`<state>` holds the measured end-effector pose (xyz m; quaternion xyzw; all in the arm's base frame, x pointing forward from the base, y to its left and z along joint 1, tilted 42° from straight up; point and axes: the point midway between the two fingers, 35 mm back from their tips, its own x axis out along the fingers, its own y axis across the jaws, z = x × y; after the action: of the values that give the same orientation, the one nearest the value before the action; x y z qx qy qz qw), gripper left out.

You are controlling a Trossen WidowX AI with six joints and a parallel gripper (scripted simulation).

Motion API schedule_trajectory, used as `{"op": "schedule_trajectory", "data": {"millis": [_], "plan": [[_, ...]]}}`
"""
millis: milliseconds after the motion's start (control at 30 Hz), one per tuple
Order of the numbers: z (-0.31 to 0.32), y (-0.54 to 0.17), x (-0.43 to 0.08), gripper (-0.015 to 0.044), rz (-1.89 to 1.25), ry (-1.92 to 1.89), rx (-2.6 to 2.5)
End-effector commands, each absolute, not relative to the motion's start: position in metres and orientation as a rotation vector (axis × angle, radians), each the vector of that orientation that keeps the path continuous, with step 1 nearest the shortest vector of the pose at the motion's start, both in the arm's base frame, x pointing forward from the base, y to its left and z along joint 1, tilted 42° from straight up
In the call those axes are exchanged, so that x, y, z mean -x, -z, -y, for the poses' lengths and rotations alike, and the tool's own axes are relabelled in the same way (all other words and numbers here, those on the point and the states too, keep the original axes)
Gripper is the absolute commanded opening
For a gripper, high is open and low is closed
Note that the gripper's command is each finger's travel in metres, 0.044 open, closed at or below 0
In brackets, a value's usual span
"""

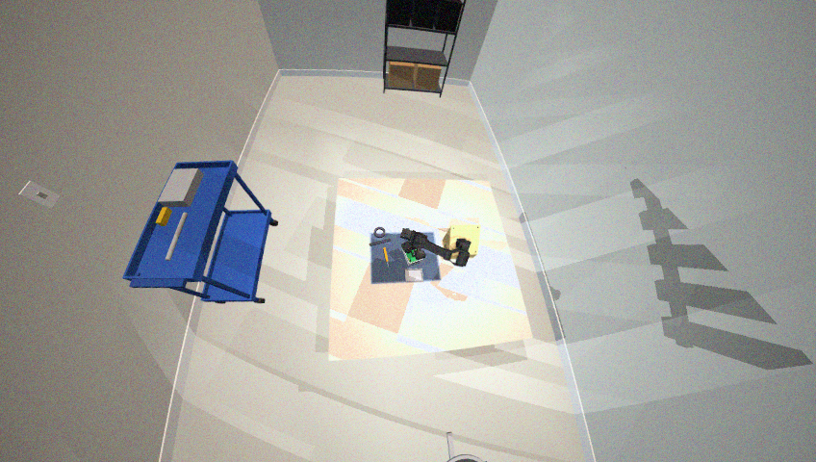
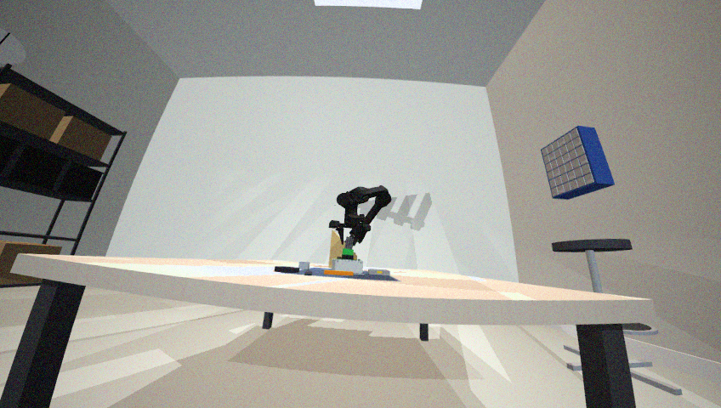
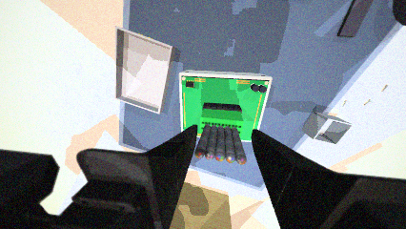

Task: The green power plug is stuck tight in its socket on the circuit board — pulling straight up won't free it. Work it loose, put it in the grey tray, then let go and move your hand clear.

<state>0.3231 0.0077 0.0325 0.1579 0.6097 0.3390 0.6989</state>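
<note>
The black robot gripper [image 1: 411,251] [image 2: 349,243] [image 3: 224,131] is a bit more than half open, with a gap on each side of the plug, so it has hold of nothing. The small green block-shaped power plug [image 2: 347,252] [image 3: 221,121], with its bunch of dark wires [image 3: 220,143], is at the green square circuit board [image 1: 412,255] [image 3: 192,107], between the finger tips. I cannot tell how deep it sits. The shallow grey box-shaped tray [image 1: 414,275] [image 3: 167,80] is near the board, on the blue flat mat [image 1: 378,274] [image 3: 157,11].
</note>
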Motion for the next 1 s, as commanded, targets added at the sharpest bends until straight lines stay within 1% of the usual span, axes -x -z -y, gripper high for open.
{"op": "schedule_trajectory", "data": {"millis": [0, 233, 533, 567, 967], "plan": [[-0.0133, -0.0261, -0.3213, 0.0252, -1.367, -0.755, -0.36], [-0.0149, -0.0243, -0.3213, 0.0252, -1.367, -0.755, -0.36], [-0.0149, -0.0243, -0.3213, 0.0016, -1.367, -0.755, -0.36], [-0.0149, -0.0243, -0.3213, 0.0, -1.367, -0.755, -0.36], [-0.012, -0.0276, -0.3212, 0.0, -1.367, -0.755, -0.36]]}}
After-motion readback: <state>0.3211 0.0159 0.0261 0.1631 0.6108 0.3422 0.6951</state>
